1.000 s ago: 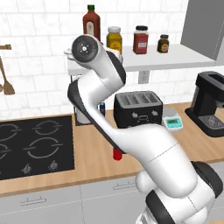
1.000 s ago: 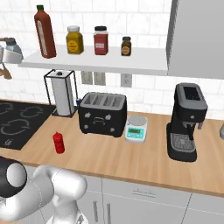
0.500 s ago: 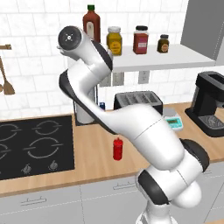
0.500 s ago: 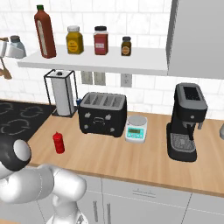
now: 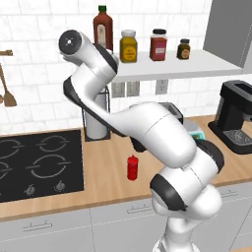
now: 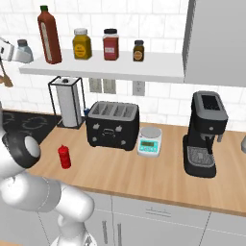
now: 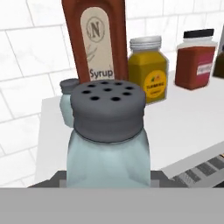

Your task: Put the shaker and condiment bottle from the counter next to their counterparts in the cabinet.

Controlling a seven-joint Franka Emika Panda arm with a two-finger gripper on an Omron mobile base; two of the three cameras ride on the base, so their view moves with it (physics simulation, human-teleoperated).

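We see the gripper point(image 7: 107, 181) grasping the shaker point(image 7: 108, 135) at the cabinet's point(image 7: 183, 127) left end, near its twin shaker point(image 7: 68, 103) beside the syrup bottle point(image 7: 98, 41); condiment bottle point(image 5: 132, 168) upright on the counter point(image 5: 108, 167).

White tiled wall point(image 6: 158, 98), grey cupboard point(image 6: 216, 38) above.

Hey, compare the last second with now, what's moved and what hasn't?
The arm has swung further left and up toward the shelf, carrying the shaker to the shelf's left end, close by the other shaker and the tall syrup bottle. Nothing was picked up or let go. The red squeeze bottle stayed on the counter, and the toaster, scale and coffee machine kept their places.
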